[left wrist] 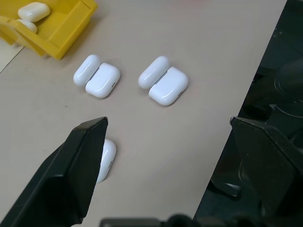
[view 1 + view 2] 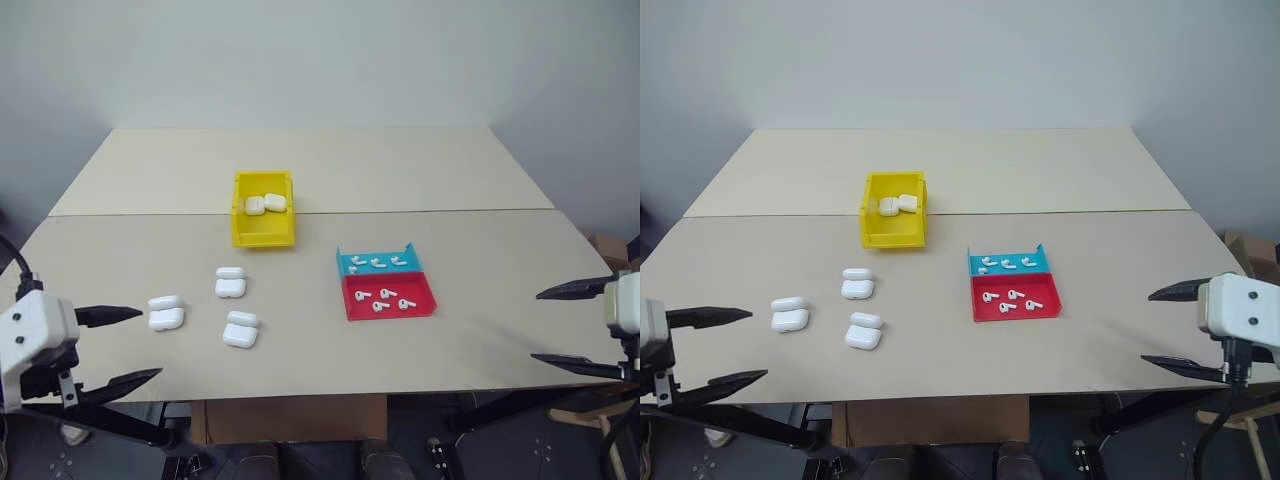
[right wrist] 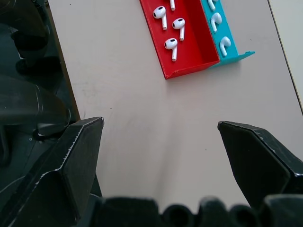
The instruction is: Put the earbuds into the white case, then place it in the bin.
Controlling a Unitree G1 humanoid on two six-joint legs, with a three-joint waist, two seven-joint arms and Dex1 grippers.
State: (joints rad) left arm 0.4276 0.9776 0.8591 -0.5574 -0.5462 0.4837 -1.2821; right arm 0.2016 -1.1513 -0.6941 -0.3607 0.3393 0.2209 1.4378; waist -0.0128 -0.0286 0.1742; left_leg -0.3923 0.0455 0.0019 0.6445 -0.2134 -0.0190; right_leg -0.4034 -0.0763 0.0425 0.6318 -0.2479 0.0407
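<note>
— Where are the earbuds [image 2: 385,297]?
— Tiny white stemmed ones, loose in the red-and-blue tray [image 2: 391,308].
— The cases [image 2: 231,283]?
— Three glossy ones lie open on the table [image 2: 480,260]; two inside the yellow bin [image 2: 262,236].
— Grippers?
— Left [image 2: 128,347] and right [image 2: 574,327] both gape wide, empty.

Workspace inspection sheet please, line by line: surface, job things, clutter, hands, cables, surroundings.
Surface: two pale tables pushed together, seam behind the tray.
Job's things: yellow bin holds two closed cases; three open cases lie on the table near the left hand; red-and-blue tray holds loose earbuds, four in the red part, the blue part's count unclear.
Clutter: nothing seen.
Hands: left hand open, empty, at the near left edge; right hand open, empty, at the near right edge.
Cables: one black cable below the right hand.
Surroundings: plain wall; cardboard box under the table.
</note>
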